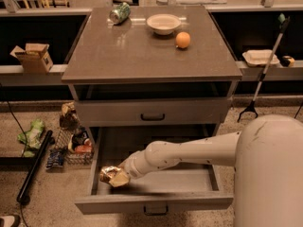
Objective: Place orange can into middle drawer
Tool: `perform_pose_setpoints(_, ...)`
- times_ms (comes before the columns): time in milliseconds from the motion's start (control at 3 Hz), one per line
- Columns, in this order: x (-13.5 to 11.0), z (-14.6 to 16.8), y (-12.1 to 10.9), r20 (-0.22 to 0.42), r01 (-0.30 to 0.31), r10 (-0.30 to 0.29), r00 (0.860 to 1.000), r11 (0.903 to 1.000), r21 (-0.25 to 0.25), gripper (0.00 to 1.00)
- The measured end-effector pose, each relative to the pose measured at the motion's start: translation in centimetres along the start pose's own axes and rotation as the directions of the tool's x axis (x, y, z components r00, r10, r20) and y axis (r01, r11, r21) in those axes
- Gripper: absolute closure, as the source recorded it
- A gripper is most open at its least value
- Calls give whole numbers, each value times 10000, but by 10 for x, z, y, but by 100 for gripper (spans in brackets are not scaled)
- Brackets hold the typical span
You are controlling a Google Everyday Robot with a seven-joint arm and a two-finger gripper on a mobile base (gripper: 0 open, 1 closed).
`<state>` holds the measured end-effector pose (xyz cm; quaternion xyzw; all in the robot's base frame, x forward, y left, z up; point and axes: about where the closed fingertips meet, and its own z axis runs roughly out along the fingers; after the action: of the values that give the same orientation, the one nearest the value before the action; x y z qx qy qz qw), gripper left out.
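The orange can (110,175), crushed and shiny golden, is held at the end of my white arm. My gripper (119,175) is starting to open around it, with the fingers mostly hidden behind the can. The can hangs just inside the front left corner of the middle drawer (156,203), which is pulled wide open. I cannot tell whether the can touches the drawer floor. The drawer above it (152,112) is closed.
On the cabinet top (142,56) stand a green-and-silver can (119,12), a white bowl (163,22) and an orange fruit (182,39). Litter and a wire basket (71,143) lie on the floor to the left. A grabber tool (262,70) leans at the right.
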<state>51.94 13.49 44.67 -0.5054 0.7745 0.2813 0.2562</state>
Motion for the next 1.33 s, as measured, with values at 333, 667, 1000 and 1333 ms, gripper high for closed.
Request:
perform_pose_setpoints(333,0,11,-1,192,-210,212,9996,9997,-123,59)
perform_pose_setpoints(667,-3,14,-2,412,-259,270,9988,9993,-267,36)
perform_pose_setpoints(1000,-6,13,-3,675,-211,238,9974,9989,-407,12)
perform_pose_setpoints(1333,-12,3,-9,1258,-241,326,9915,9974,-685,0)
